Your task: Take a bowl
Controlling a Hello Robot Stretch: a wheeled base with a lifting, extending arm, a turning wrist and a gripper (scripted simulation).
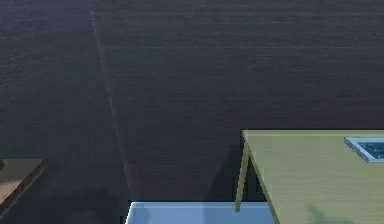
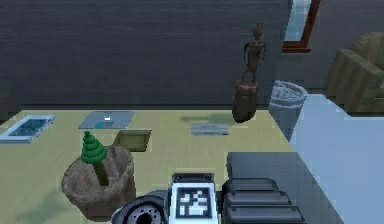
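Tool (image 2: 136, 212) near brown pot (image 2: 98, 182) on table (image 2: 170, 138)

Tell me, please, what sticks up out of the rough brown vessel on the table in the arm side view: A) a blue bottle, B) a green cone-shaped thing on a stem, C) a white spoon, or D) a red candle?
B: a green cone-shaped thing on a short stem rises from the brown vessel, which stands near the front edge of the olive table.
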